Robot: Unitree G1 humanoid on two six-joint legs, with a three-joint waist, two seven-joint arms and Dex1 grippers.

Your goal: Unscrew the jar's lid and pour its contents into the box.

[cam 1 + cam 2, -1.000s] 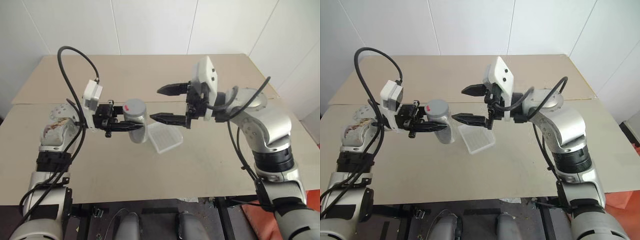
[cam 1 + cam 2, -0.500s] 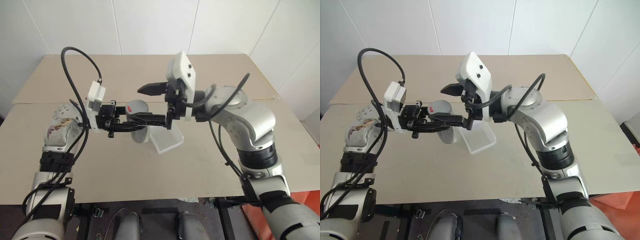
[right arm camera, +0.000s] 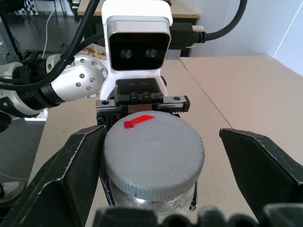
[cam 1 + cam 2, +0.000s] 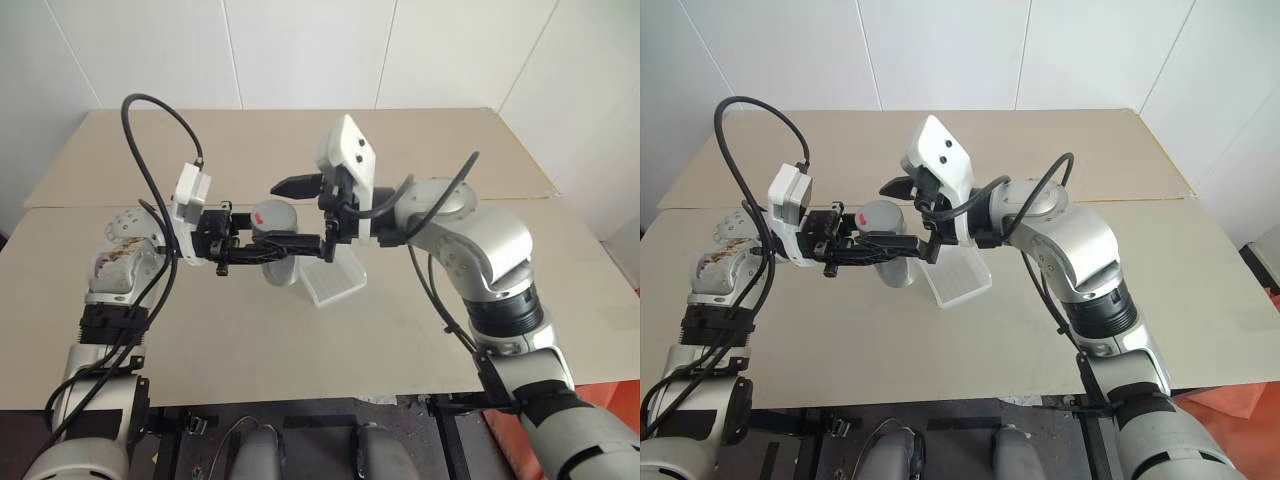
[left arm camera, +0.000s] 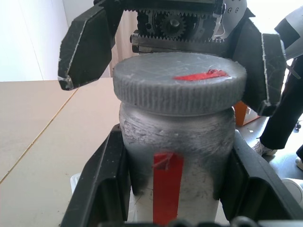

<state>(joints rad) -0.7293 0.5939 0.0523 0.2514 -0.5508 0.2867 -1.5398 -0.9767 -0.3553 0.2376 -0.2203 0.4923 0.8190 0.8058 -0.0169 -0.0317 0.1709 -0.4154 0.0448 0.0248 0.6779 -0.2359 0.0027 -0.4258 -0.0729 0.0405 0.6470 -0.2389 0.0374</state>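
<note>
Left to right over the tan surface (image 4: 200, 330): the left claw (image 4: 262, 251), pointing toward the robot's right, is pinched onto the body of the single jar (image 5: 176, 142) and holds it upright in the air, above the near-left edge of the box (image 4: 335, 277). One lid (image 3: 154, 151), grey with a small red mark, sits fully seated on the jar. The right claw (image 4: 296, 212) points toward the robot's left with its two fingers spread wide, one on each side of the lid and apart from it, as the right wrist view shows. One box, a shallow translucent tray, lies on the surface just below and beside the jar. The contents cannot be made out through the jar wall.

Step in hand, as judged: seizing the lid for unscrewing. To do it well, the right claw should centre on the ribbed rim, close evenly on both sides, and twist about the jar's axis while the left claw keeps the jar from turning.

Count: one jar, one lid, one box, two claws.
</note>
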